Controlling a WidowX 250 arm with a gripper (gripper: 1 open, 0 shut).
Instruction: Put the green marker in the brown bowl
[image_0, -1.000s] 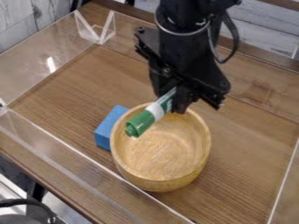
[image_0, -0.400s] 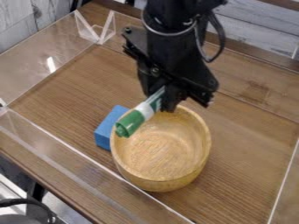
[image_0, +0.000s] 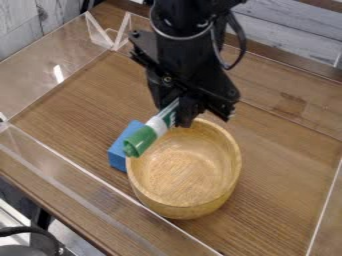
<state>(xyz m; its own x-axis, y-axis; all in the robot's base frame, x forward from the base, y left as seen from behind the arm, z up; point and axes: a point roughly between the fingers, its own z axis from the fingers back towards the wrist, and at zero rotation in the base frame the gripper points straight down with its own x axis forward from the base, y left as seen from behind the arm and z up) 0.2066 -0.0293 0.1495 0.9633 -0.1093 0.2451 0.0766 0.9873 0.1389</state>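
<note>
Nearest, the brown bowl (image_0: 187, 178) sits on the bench (image_0: 287, 165) against the blue block (image_0: 126, 143), while above its far left part the claw (image_0: 175, 112) pinches the green marker (image_0: 150, 134), green end slanting down.

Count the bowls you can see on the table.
1: a brown bowl, sitting beside the blue block, with the green marker held over its edge by the gripper. The arm could hide something behind it.
</note>
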